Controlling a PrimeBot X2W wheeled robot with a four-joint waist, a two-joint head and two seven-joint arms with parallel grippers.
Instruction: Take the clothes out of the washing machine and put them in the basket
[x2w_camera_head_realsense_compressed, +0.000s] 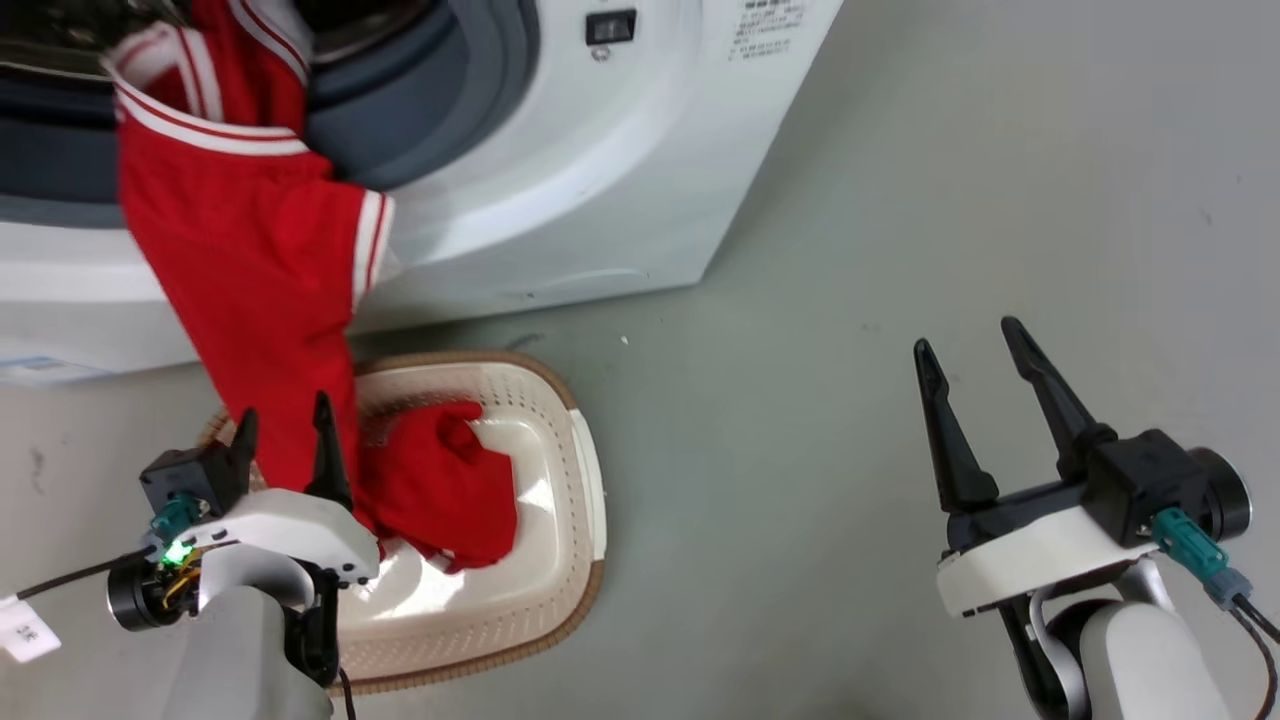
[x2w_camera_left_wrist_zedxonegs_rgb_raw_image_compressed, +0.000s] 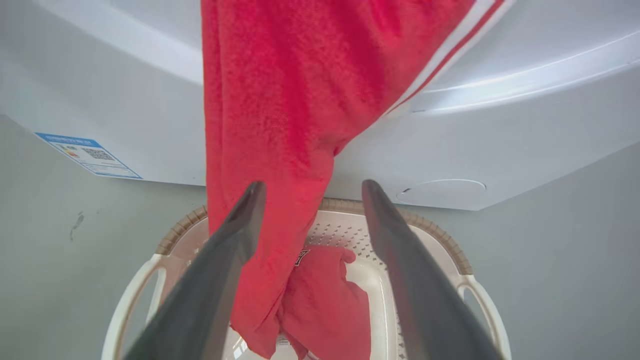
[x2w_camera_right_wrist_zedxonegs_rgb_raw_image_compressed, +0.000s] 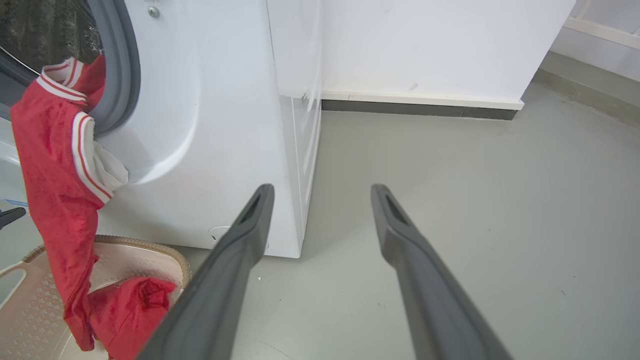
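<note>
Left gripper (x2w_camera_head_realsense_compressed: 285, 407), spread wide and empty, straddles the clothes (x2w_camera_head_realsense_compressed: 240, 250) hanging over the door rim of the washing machine (x2w_camera_head_realsense_compressed: 600, 180) into the basket (x2w_camera_head_realsense_compressed: 590, 480); right gripper (x2w_camera_head_realsense_compressed: 965, 334), likewise spread, hangs over open floor (x2w_camera_head_realsense_compressed: 900, 200).

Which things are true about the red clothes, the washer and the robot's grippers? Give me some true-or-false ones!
1. The clothes hang from the washing machine into the basket. True.
2. The left gripper is shut on the clothes. False: it is open, and the fabric hangs between its fingers.
3. The right gripper is open above the floor. True.
4. The clothes are fully out of the washing machine. False: their top end is inside it.
5. The basket sits on the washing machine. False: it stands on the floor before it.
</note>
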